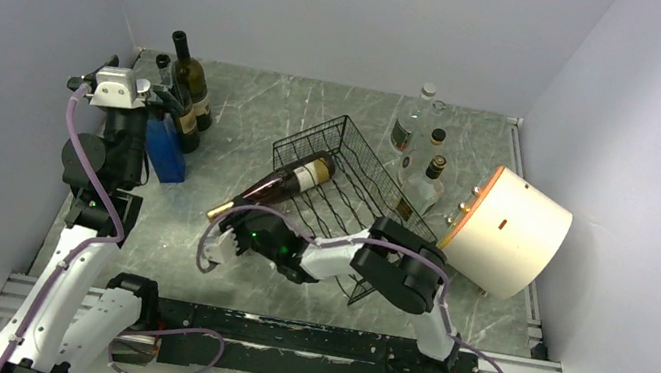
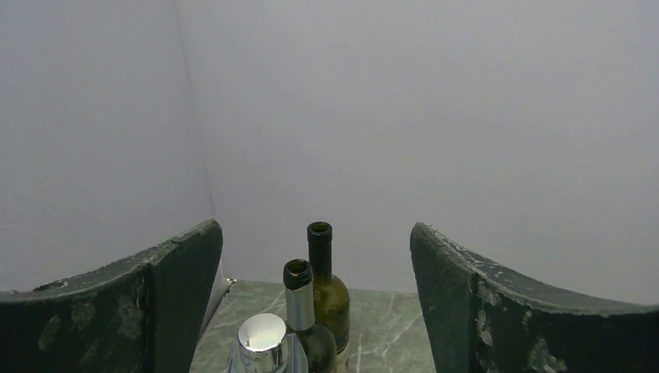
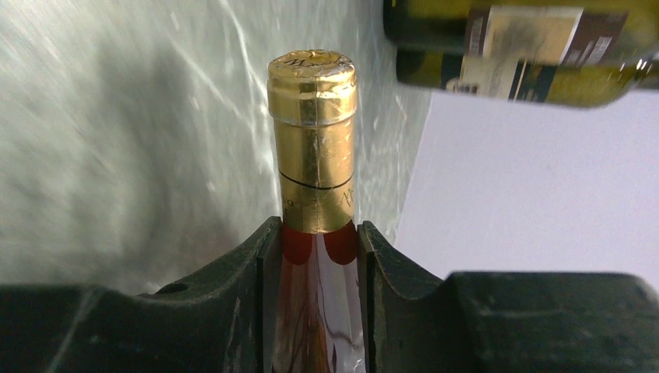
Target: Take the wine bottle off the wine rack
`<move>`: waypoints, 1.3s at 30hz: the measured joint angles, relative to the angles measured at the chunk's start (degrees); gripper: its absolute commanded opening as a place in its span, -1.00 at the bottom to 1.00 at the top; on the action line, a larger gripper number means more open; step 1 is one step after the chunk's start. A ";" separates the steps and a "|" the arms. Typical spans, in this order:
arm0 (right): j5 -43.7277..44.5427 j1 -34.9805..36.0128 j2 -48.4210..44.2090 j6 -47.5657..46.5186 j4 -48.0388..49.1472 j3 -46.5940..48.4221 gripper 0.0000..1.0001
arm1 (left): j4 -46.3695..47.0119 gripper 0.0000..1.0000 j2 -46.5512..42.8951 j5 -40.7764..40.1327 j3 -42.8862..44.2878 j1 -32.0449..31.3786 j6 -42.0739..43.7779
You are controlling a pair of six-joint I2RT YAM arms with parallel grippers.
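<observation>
The wine bottle point(image 1: 292, 180), dark with a pale label and gold foil top, lies tilted with its body in the left end of the black wire wine rack point(image 1: 365, 167). Its neck sticks out over the rack's edge toward the near left. My right gripper point(image 1: 236, 230) is shut on that neck. In the right wrist view both fingers point(image 3: 260, 280) press the reddish glass just below the gold foil point(image 3: 312, 140). My left gripper point(image 1: 125, 86) hangs open at the far left, above standing bottles, with nothing between its fingers point(image 2: 183, 287).
Two dark bottles point(image 1: 189, 87) and a blue bottle point(image 1: 165, 151) with a silver cap point(image 2: 262, 338) stand under the left gripper. Clear bottles point(image 1: 422, 131) stand behind the rack. A white drum point(image 1: 511, 232) lies on its side at the right. Walls enclose the table.
</observation>
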 measured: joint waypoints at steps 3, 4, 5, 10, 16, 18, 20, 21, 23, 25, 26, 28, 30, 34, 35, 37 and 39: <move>-1.05 3.26 0.00 2.27 0.00 1.09 -1.00 | 0.00 0.89 0.00 0.00 0.00 0.00 0.00; -1.53 4.33 0.00 3.21 0.22 1.22 -1.00 | 0.00 0.89 0.00 0.00 0.00 0.00 0.00; -1.95 5.09 -0.02 3.98 0.42 1.29 -1.00 | 0.00 0.89 0.00 0.00 0.00 0.00 0.00; -3.39 8.09 -2.29 9.16 0.70 1.16 -1.00 | 0.00 0.88 0.00 0.00 0.00 0.00 0.00; -3.63 10.27 -6.21 10.97 1.81 0.09 -1.00 | 0.00 0.88 0.00 0.00 0.00 0.09 0.00; -3.69 10.99 -6.80 11.17 2.14 -0.13 -1.00 | 0.00 0.88 -0.02 0.00 0.00 0.09 0.00; -3.85 11.45 -7.28 11.63 3.13 -0.50 -1.00 | -0.02 0.88 -0.02 0.00 0.00 0.09 0.00; -3.82 11.58 -7.52 11.89 3.67 -0.74 -1.00 | -0.02 0.88 -0.02 0.00 0.00 0.09 0.00; -3.80 11.65 -7.89 12.50 4.98 -1.31 -1.00 | -0.02 0.88 -0.04 0.00 0.00 0.09 0.00; -3.54 11.58 -8.33 13.05 5.92 -1.86 -1.00 | 0.00 0.87 -0.11 0.00 0.00 0.09 0.00; -3.26 11.54 -8.59 13.38 6.67 -2.12 -1.00 | 0.00 0.88 -0.13 0.00 0.00 0.09 0.00; -2.67 11.47 -9.16 14.16 7.76 -2.60 -1.00 | 0.00 0.87 -0.17 0.00 0.00 0.11 0.00; -1.92 11.41 -9.57 14.84 8.72 -2.69 -1.00 | -0.02 0.87 -0.17 0.00 0.00 0.11 0.00; -0.96 11.21 -10.80 16.09 10.75 -3.74 -1.00 | -0.02 0.87 -0.17 0.00 0.00 0.09 0.00; -0.90 11.19 -10.99 16.35 10.97 -3.80 -1.00 | 0.00 0.86 -0.17 0.00 0.00 0.11 0.00; -0.90 11.19 -11.28 16.92 11.37 -3.80 -1.00 | -0.02 0.86 -0.17 0.00 0.00 0.09 0.00; -0.98 11.19 -11.34 17.51 12.15 -3.85 -1.00 | -0.02 0.86 -0.17 0.00 0.00 0.09 0.00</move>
